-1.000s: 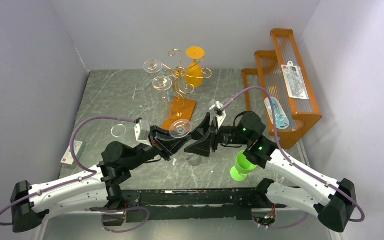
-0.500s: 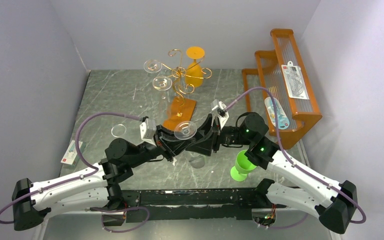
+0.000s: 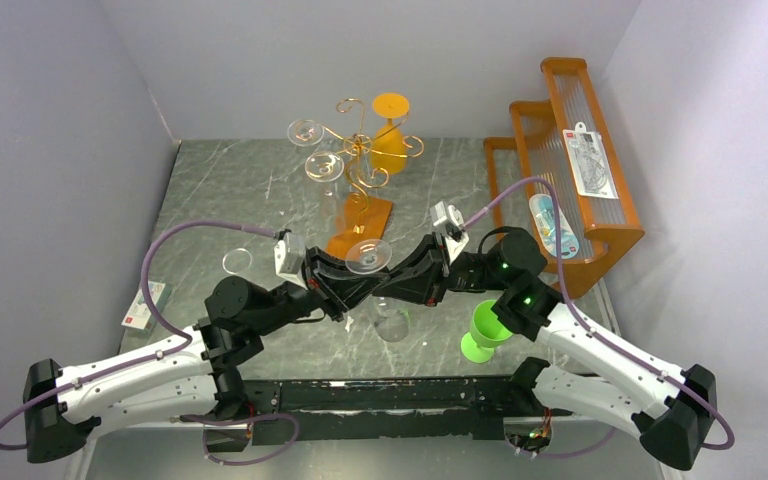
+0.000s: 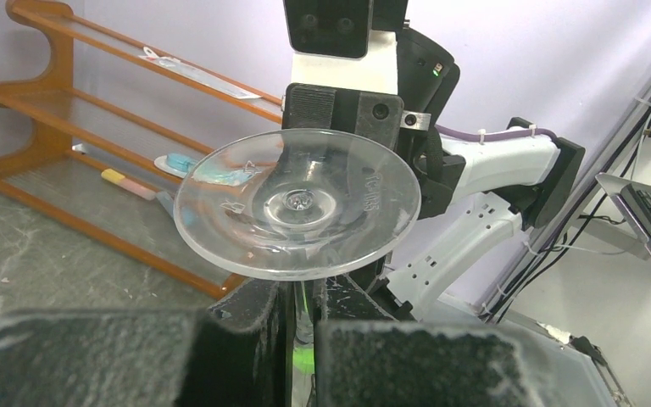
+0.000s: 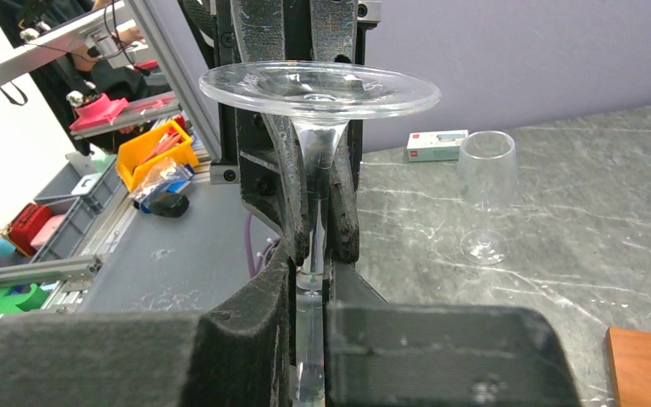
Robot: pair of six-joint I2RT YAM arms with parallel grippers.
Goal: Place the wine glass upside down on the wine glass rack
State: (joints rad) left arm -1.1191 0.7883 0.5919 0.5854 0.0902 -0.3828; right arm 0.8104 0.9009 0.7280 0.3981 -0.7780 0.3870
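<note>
Across the grey marbled table (image 3: 220,190), an orange stepped shelf (image 3: 570,160) fills the upper right of the overhead view, and the copper wire wine glass rack (image 3: 360,170) stands at upper centre (an orange glass (image 3: 390,145) hangs among its scrolls). At mid-frame, just below the rack's wooden base, both arms meet on one clear wine glass (image 3: 368,256), its round foot facing the overhead camera. The left gripper (image 4: 301,326) is clamped on the stem; the right gripper (image 5: 309,297) pinches the same stem, its fingers drawn together around it. A green cup (image 3: 482,335) sits at lower right.
</note>
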